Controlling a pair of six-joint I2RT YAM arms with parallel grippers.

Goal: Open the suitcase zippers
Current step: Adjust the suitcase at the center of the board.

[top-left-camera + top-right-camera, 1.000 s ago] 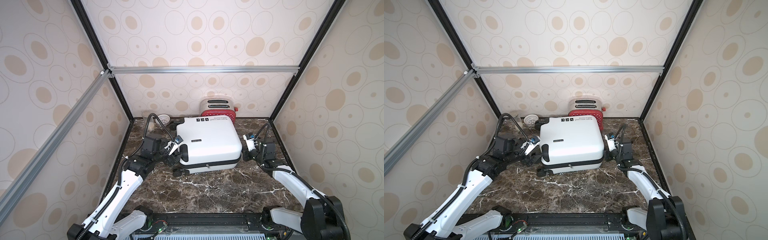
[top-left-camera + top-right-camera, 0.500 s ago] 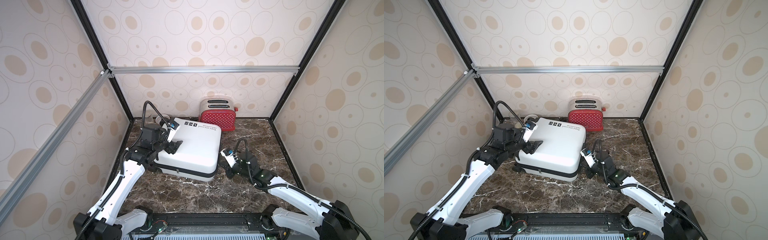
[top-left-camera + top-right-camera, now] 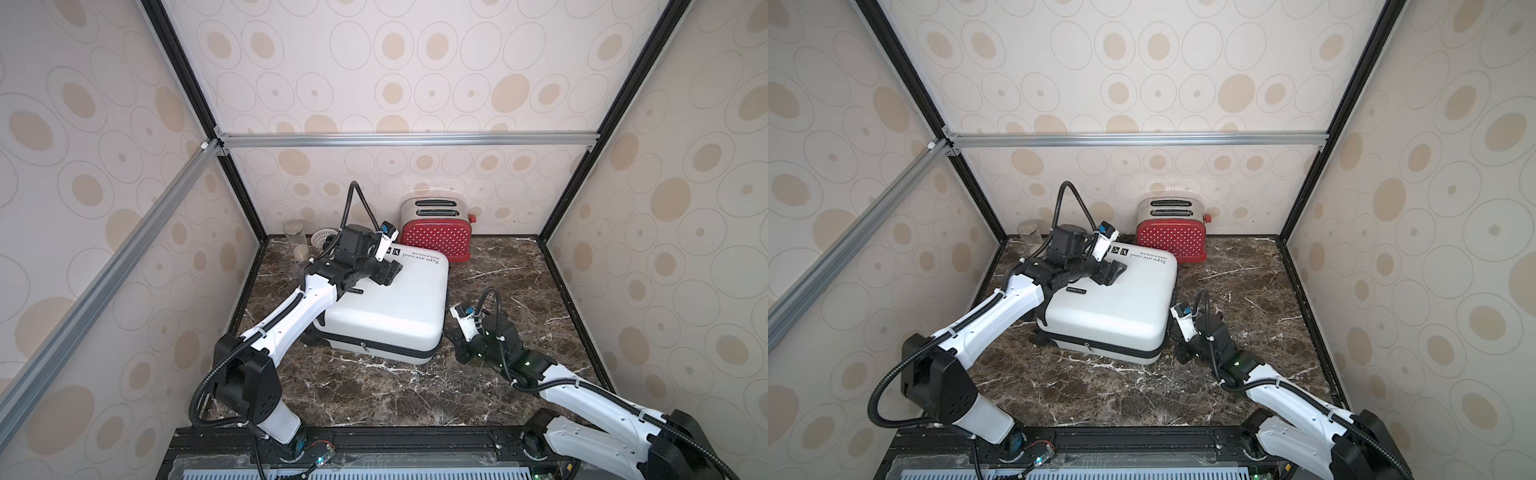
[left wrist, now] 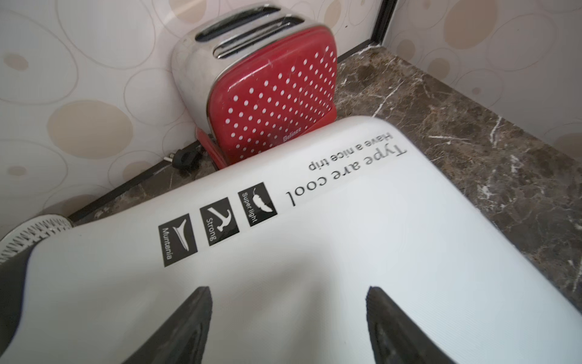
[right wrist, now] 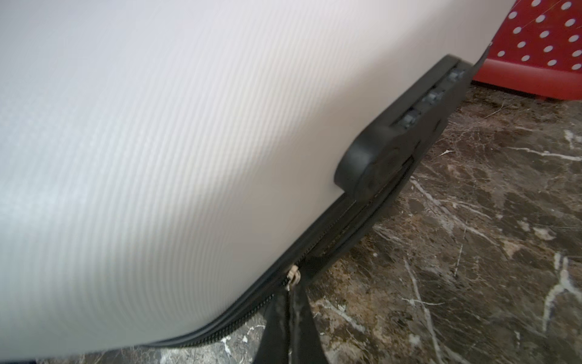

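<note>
Nearest, at the suitcase's (image 3: 386, 307) front right corner, the right tool (image 5: 291, 297) is pinched together on a zipper pull (image 5: 293, 275). The white suitcase lies flat on the table (image 3: 415, 395), nearer its left edge. Over its far part the left tool (image 4: 288, 288) stands with jaws apart. At the back edge stands a red toaster (image 3: 436, 241).

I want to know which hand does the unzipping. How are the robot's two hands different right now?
The left gripper is over the top of the suitcase, fingers wide apart, holding nothing. The right gripper is low at its side, fingers shut on a zipper pull. Both have black fingers.
</note>
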